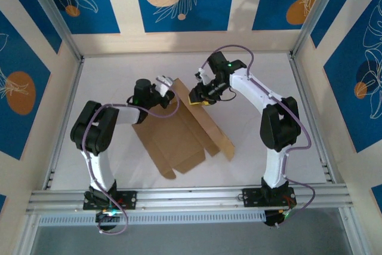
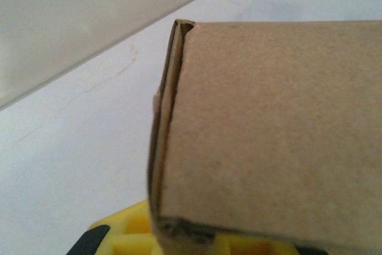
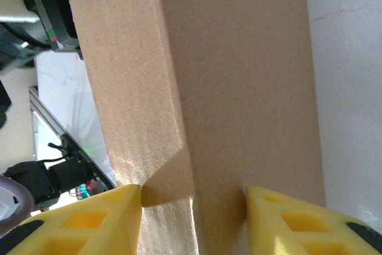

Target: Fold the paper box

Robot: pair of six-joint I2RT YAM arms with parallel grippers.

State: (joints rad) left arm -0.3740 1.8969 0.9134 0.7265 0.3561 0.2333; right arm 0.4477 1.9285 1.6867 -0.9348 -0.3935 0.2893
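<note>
A: Where do we find the paper box [image 1: 176,141]?

B: We find it on the white table [image 1: 113,82], between the two arms, lying slantwise. Its broad panel lies flat on the surface. Along that panel's right side we see a long wall standing up, running from the far end towards the near right.

A: And the right gripper [image 1: 200,98]?

B: We see it at the far end of that raised wall, reaching in from the right. In the right wrist view we look along a folded ridge of cardboard, paler on its left face and shaded on its right. One yellow fingertip [image 3: 89,222] sits at each side of the ridge, and the cardboard fills the gap between them. We take it as pinching the fold, with the jaws part-way apart around it.

A: What do we make of the left gripper [image 1: 167,86]?

B: We place it at the box's far left corner, across from the right one. In the left wrist view a doubled edge of cardboard sits close up, two layers showing at its corner. It lies right over a yellow finger [image 2: 128,237] at the bottom. The cardboard hides some of the rest, but we take those jaws as nearly shut, pressed on the flap.

A: Do the two grippers touch?

B: We see them near each other but apart, with the wall's far end between them.
</note>
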